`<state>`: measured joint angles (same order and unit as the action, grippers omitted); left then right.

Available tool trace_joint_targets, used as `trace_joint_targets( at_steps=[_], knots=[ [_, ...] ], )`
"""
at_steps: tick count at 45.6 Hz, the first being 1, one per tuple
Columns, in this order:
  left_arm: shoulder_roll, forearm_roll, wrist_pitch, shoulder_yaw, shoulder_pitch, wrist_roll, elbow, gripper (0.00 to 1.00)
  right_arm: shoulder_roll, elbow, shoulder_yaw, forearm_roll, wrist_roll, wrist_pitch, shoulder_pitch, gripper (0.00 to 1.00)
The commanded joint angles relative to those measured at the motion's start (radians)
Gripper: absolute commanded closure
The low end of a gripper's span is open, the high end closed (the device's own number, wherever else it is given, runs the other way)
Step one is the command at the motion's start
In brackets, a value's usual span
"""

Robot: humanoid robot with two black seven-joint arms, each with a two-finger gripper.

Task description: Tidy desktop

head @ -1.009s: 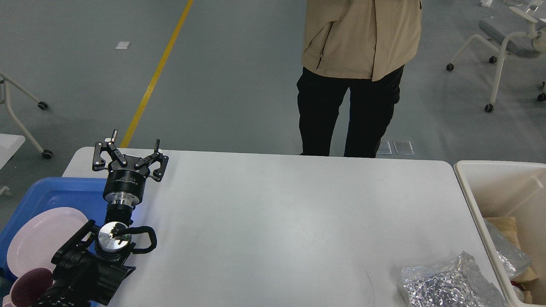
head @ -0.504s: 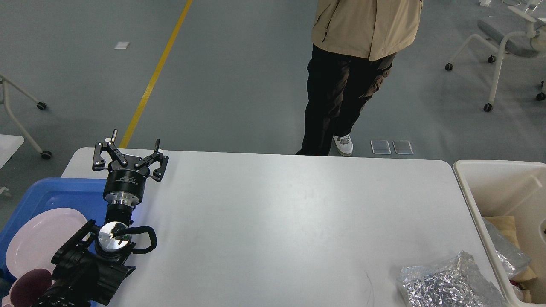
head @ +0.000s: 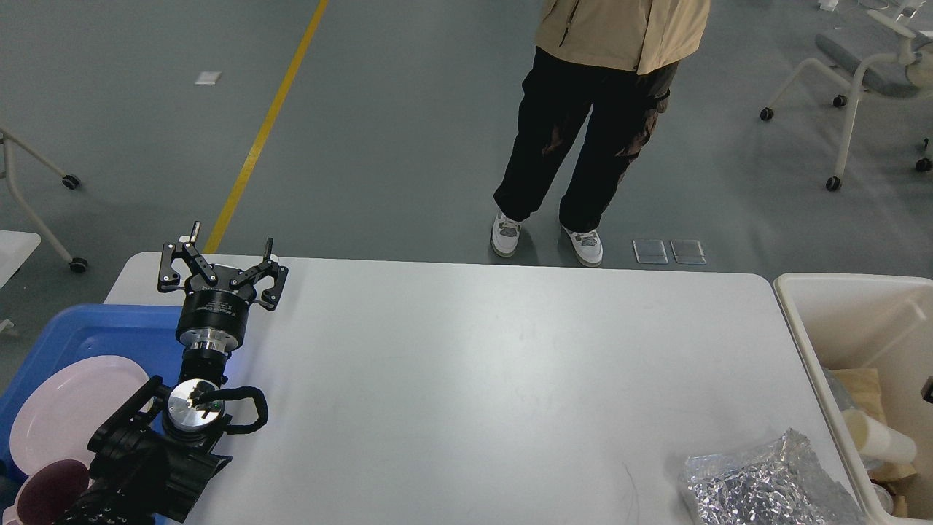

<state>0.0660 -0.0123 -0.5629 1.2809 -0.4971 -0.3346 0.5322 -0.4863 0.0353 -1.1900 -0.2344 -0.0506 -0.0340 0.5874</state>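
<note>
The desktop, a wide white tabletop with rounded corners, is filling the lower half of the head view and running from the near edge to a far edge where a person is standing.

At the near right corner, a crumpled silver foil bag is lying on the white surface, just beside the right edge. A cream-coloured bin is standing against that right edge, holding paper scraps and a pale cup.

At the near left corner, the left arm is coming in low and reaching away along the left edge, its forearm rising toward the far left corner. The left gripper is pointing away from the viewer, its two black fingers spreading wide apart and holding nothing; it is not touching the tabletop. Only a tip of the right gripper is appearing, at the right edge of the view, over the bin.

Beside the left edge, a blue tray is carrying a pale pink plate and a dark red bowl, partly hidden by the arm.

Beyond the far edge, the person in black trousers, a tan jacket and white shoes is standing on the grey floor.
</note>
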Motion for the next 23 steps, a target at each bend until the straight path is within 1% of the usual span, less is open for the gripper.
trace_joint_targets(
  at_steps=[1, 9, 16, 20, 23],
  knots=[
    [0.000, 0.000, 0.000, 0.000, 0.000, 0.000, 0.000, 0.00, 0.000, 0.000, 0.003, 0.000, 0.000, 0.000, 0.000, 0.00],
    [0.000, 0.000, 0.000, 0.000, 0.000, 0.000, 0.000, 0.00, 0.012, 0.001, 0.085, 0.000, 0.002, 0.011, 0.014, 0.00],
    [0.000, 0.000, 0.000, 0.000, 0.000, 0.000, 0.000, 0.00, 0.037, 0.006, 0.096, 0.001, 0.003, 0.016, 0.063, 0.00],
    [0.000, 0.000, 0.000, 0.000, 0.000, 0.000, 0.000, 0.00, 0.046, 0.018, 0.102, 0.003, 0.002, 0.045, 0.113, 0.00],
    [0.000, 0.000, 0.000, 0.000, 0.000, 0.000, 0.000, 0.00, 0.048, 0.037, 0.108, 0.003, 0.002, 0.092, 0.173, 0.00]
  ],
)
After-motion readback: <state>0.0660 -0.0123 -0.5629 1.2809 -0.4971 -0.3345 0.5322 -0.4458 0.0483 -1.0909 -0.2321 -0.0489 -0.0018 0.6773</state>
